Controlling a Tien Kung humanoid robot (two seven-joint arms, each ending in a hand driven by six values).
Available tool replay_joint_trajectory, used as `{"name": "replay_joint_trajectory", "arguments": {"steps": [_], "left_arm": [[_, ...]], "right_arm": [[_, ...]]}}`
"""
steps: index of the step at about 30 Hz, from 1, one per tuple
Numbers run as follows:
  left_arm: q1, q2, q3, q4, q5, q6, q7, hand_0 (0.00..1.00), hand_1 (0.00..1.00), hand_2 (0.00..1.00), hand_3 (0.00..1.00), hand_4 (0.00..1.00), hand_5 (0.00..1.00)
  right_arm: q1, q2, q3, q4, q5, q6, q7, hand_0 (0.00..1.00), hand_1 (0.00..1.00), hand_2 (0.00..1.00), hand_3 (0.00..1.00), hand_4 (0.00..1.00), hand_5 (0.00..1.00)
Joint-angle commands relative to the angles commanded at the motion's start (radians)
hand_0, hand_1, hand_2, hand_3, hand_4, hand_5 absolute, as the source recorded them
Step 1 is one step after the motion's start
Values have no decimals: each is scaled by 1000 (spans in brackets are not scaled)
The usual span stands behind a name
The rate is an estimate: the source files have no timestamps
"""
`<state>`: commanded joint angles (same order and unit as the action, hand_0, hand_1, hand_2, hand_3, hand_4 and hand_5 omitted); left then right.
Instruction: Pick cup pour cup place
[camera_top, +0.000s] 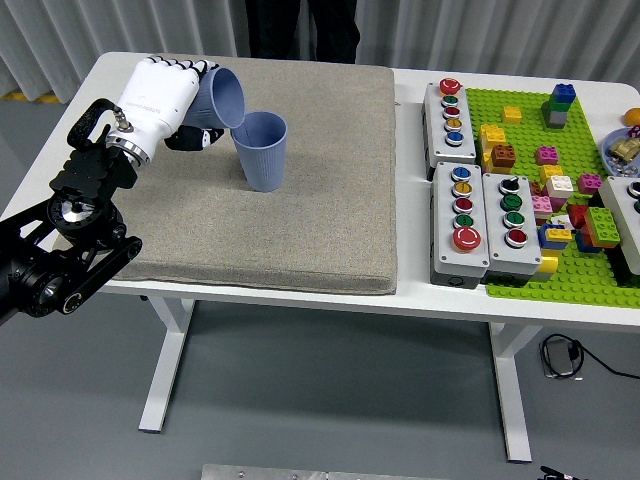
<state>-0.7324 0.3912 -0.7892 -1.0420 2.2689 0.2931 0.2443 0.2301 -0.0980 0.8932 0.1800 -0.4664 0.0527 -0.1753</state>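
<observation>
Left hand (165, 98): smooth white shell on the back, w/ tiny grey print too small to read; fingers dark underneath. Silver ring at the wrist. Left arm (70, 225): black, chunky, round joints, open bracket parts, running off toward 8 o'clock.

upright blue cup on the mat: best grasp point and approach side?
Likely a side wrap around the ribbed wall of the upright cup, about mid-height, coming from its right or near side. It stands open-mouth up, and the left hand holds the tilted cup at its left rim.
</observation>
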Motion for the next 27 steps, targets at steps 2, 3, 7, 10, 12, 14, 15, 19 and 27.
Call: {"name": "replay_joint_trajectory", "arguments": {"steps": [2,3,7,10,12,14,15,19,27], "left_arm": [[-2,0,2,0,0,1,2,586,594,646,798,622,30],[-3,0,3,0,0,1,3,586,594,646,798,622,30],[-6,1,7,-2,0,0,6,595,598,647,794,620,24],[-6,1,6,-9,0,1,7,595,598,647,794,620,24],[-6,1,6,-16,0,2,8,592,597,646,789,613,2],[-5,1,3,-27,0,1,7,592,597,646,789,613,2],[-4,1,1,-30,0,2,6,592,597,646,789,613,2],[-2,4,3,-58,0,-2,12,593,596,646,790,613,2],[-1,7,21,-96,0,-12,23,599,601,652,785,607,2]], "right_arm": [[1,0,0,0,0,0,0,658,653,676,645,445,116],[2,0,0,0,1,0,0,658,653,676,645,445,116],[4,-1,-1,0,5,0,1,658,654,676,646,446,116],[5,-1,0,0,4,-1,1,658,654,676,646,446,116],[5,-1,0,0,4,-1,1,658,654,676,646,446,115],[6,-2,1,0,2,-1,1,658,654,676,646,446,115],[6,-2,1,0,1,0,1,658,654,676,646,446,115],[7,-2,0,0,3,-1,1,658,653,676,646,445,116],[8,-3,4,0,1,-2,2,657,653,676,645,446,117]]}}
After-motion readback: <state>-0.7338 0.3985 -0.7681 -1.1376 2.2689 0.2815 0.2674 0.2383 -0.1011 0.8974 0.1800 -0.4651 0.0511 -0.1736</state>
